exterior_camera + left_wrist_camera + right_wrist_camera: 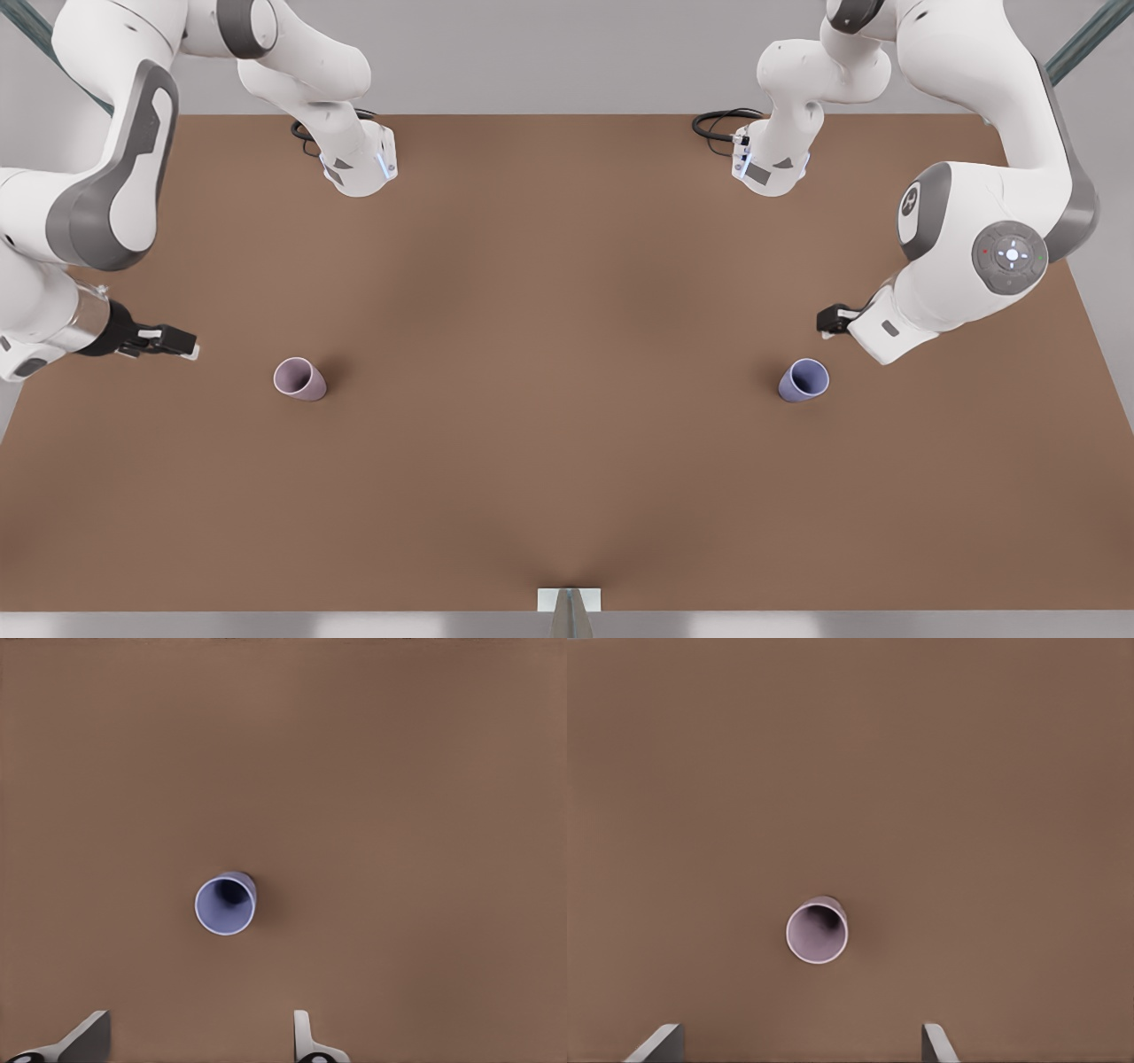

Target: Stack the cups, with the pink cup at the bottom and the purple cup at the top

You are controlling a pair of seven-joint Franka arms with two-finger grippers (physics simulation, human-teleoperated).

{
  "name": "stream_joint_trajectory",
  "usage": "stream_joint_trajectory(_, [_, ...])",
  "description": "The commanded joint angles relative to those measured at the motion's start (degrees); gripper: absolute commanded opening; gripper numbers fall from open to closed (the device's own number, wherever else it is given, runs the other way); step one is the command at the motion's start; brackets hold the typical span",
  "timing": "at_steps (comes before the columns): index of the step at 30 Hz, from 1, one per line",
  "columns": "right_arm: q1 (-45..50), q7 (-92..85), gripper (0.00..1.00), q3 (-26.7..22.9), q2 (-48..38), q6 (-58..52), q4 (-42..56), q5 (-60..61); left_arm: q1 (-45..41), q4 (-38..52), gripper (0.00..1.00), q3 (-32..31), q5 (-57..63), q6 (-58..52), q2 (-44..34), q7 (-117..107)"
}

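The brown table (567, 443) carries two Franka arms and two small cups, all well apart. In the front view the left gripper (831, 321) hangs above the table on that view's right, near the purple cup (803, 380), and the left wrist view looks straight down into that cup (225, 904) with both fingertips (303, 1032) spread wide and nothing between them. The right gripper (173, 341) hangs on the front view's left, near the pink cup (299, 379); its wrist view shows the pink cup (818, 932) standing upright, mouth up, ahead of fingers (935, 1041) that are likewise released and apart.

Neither cup is touched, so the stack is not yet begun. The likely trouble lies in the grasp: both cups are light, tapered and smooth, so jaws closing off-centre or too high on the rim could squirt a cup sideways or tip it over. In each wrist view the cup sits ahead of the finger line, not between the fingers, so a straight descent would probably miss or clip the rim. Later, lowering the purple cup out of line with the pink one could knock the pink cup over, since nothing braces it
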Motion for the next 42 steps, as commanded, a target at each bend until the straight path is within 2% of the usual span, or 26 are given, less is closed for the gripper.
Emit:
stream_joint_trajectory(1, [-0.1, -2.2, 1.00, 0.0, -0.9, 0.8, -1.3, 0.3, 0.0, 0.0, 1.00, 0.0, 0.2, 1.2, -0.1, 1.3])
stream_joint_trajectory(3, [0.7, -2.2, 1.00, -0.1, -1.5, 0.8, -2.4, 0.4, 0.0, 0.0, 1.00, 0.0, 0.2, 1.1, 0.1, 1.1])
stream_joint_trajectory(5, [0.7, -2.2, 1.00, 0.0, -6.0, 5.7, -10.3, 1.1, 0.0, -0.2, 1.00, 0.0, 0.2, 1.1, 0.2, 1.0])
stream_joint_trajectory(7, [0.4, -3.6, 1.00, -0.1, -5.8, 6.7, -15.6, 2.0, 0.1, -0.2, 1.00, 0.1, 0.1, 1.3, 0.3, 1.2])
stream_joint_trajectory(11, [0.2, -8.2, 1.00, -0.1, -5.0, 20.7, -28.1, 2.6, 0.1, -1.9, 1.00, 0.3, 0.0, 2.0, 0.3, 1.3])
stream_joint_trajectory(19, [0.6, -9.5, 1.00, -0.2, 7.1, 37.9, -27.9, 4.5, 0.1, -1.9, 1.00, 0.3, 0.0, 2.8, 0.9, 1.3])
stream_joint_trajectory(22, [-0.6, -9.8, 1.00, -0.1, 6.4, 37.2, -28.1, 4.8, 0.1, -1.9, 1.00, 0.3, 0.0, 2.8, 1.3, 1.3])
stream_joint_trajectory(27, [-0.4, -10.1, 1.00, -0.1, 2.9, 38.1, -35.1, 4.7, 0.1, -1.9, 1.00, 0.3, 0.0, 3.1, 1.4, 1.3])
stream_joint_trajectory(40, [-0.3, -10.1, 1.00, 0.0, 5.3, 48.7, -44.1, 4.3, 0.1, -1.9, 1.00, 0.3, 0.0, 3.7, 2.0, 1.5])
stream_joint_trajectory(42, [-0.2, -9.5, 0.88, 0.0, 5.8, 48.7, -44.2, 4.7, 0.1, -1.9, 1.00, 0.3, 0.0, 3.6, 2.1, 1.5])
